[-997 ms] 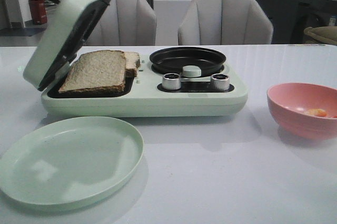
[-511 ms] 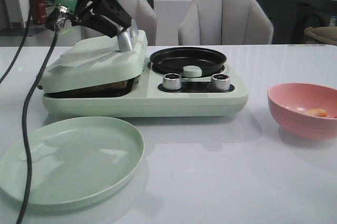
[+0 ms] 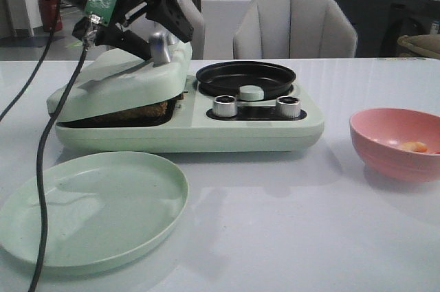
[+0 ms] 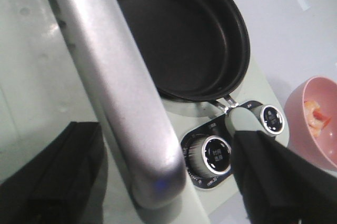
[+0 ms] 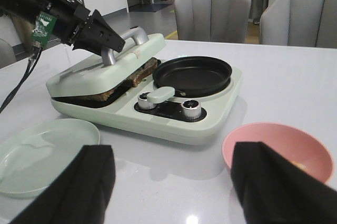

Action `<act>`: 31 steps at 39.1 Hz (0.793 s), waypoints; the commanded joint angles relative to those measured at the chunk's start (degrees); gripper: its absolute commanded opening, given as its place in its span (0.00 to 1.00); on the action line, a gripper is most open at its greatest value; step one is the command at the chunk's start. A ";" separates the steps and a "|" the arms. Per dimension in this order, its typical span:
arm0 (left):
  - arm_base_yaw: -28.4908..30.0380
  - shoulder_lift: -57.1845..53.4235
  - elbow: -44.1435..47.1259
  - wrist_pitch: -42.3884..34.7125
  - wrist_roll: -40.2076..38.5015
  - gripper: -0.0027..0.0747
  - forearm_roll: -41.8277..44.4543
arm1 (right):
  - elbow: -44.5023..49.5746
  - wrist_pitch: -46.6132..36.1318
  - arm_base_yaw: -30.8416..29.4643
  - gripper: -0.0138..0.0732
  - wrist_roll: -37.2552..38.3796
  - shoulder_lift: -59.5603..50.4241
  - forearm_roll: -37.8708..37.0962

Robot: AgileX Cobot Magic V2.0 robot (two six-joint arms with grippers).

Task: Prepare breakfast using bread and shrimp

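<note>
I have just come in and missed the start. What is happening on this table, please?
The left gripper sits at the silver handle of the pale green sandwich press lid, its fingers on either side of the handle. The lid rests tilted on the brown-crusted bread, not fully flat. The black round pan beside it is empty. The shrimp lies in the pink bowl, untouched. The right gripper hovers open above the white table, holding nothing. The round pale green plate in front is bare.

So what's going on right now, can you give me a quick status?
Left claw open around the lid handle; right claw open, empty. Bread under the lid, shrimp in pink bowl. Nothing blocking.
</note>
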 commanded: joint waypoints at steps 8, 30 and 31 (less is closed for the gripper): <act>-0.15 -9.06 -7.96 3.06 -14.33 0.81 23.69 | -1.57 -4.86 -0.19 0.80 -0.16 0.47 -0.27; -0.15 -31.12 -4.64 13.07 -29.17 0.67 47.61 | -1.57 -4.86 -0.19 0.80 -0.16 0.47 -0.27; -0.15 -32.61 -3.54 13.06 -29.17 0.67 47.61 | -1.57 -4.86 -0.19 0.80 -0.16 0.47 -0.27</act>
